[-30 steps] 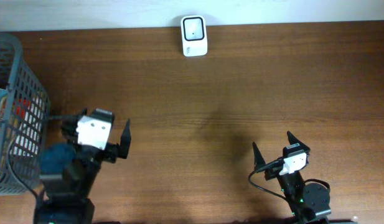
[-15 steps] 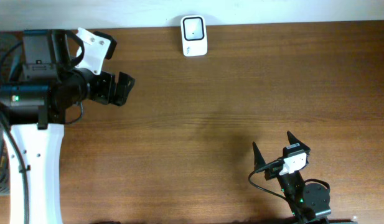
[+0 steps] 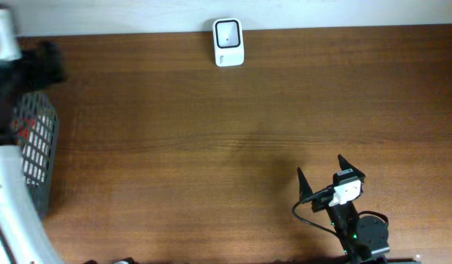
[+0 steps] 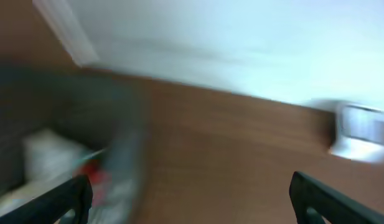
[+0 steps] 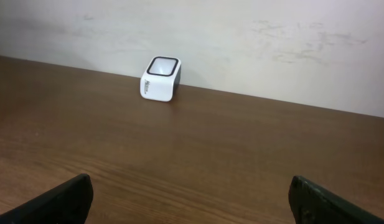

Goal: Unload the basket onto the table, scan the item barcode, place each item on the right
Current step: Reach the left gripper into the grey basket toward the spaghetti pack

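The table [image 3: 211, 147] is dark brown wood grain, pretty much bare across the middle, with a faint darker patch near the centre. Along its far edge runs a plain off-white wall [image 5: 241, 37], and the right wrist view shows some scuffs and smudges on it. The scanner [image 3: 228, 42] is a little white box with a dark window, standing at the back edge of the table right up against the wall.

At the left end there's a grey mesh basket [image 3: 35, 147]. The items [image 4: 48, 155] are in there: something white with a bit of red next to it. That view is so blurred nobody could read a label or find a barcode on them.

The left arm [image 3: 6, 213] hangs over the basket corner and is smeared in the overhead shot. From its wrist camera, the left gripper [image 4: 192, 179] has both fingers wide apart with nothing between them.

The right gripper [image 3: 320, 166] is at the near edge, well away from the basket, pointing toward the wall. Its fingers are spread wide and hold nothing. A black cable [image 3: 313, 216] loops beside its base.
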### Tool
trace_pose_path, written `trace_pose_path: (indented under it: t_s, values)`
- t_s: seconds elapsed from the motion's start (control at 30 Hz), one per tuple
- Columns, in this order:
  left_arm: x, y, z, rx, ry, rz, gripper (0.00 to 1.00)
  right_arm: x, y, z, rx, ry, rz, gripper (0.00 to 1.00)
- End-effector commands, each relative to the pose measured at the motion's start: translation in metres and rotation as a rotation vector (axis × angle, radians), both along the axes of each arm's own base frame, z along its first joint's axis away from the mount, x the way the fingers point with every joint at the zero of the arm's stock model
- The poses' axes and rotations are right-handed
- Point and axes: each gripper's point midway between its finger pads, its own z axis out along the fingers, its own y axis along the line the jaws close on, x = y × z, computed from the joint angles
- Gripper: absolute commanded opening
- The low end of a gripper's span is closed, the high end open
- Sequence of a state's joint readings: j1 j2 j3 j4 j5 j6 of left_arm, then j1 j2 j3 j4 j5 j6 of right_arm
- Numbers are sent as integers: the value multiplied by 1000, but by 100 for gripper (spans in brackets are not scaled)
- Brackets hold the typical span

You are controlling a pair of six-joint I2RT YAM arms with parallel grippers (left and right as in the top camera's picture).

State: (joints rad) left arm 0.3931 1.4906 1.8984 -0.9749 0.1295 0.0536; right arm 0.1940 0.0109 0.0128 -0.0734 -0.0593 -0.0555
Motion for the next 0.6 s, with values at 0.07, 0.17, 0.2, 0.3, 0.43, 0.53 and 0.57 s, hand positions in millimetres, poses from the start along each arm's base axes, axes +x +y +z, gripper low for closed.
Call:
trace_pose_path:
  t_s: [0.07, 0.17, 0.2, 0.3, 0.43, 0.53, 0.57]
  values:
    - [-67, 115, -2, 34, 43, 405, 99, 0, -2, -2, 0, 2, -11, 99]
    - [-82, 145, -26, 18, 123, 464, 98, 0, -2, -2, 0, 2, -11, 99]
    - [-81, 152, -38, 3, 148, 475, 98, 0, -2, -2, 0, 2, -11, 99]
    - [-79, 175, -74, -32, 241, 490, 97, 0, -2, -2, 0, 2, -11, 99]
    - [-90, 186, -97, -56, 321, 497, 99, 0, -2, -2, 0, 2, -11, 99]
    - [-91, 190, -114, -87, 363, 501, 100, 0, -2, -2, 0, 2, -11, 99]
    - [-90, 190, -122, -85, 394, 472, 99, 0, -2, -2, 0, 2, -11, 99]
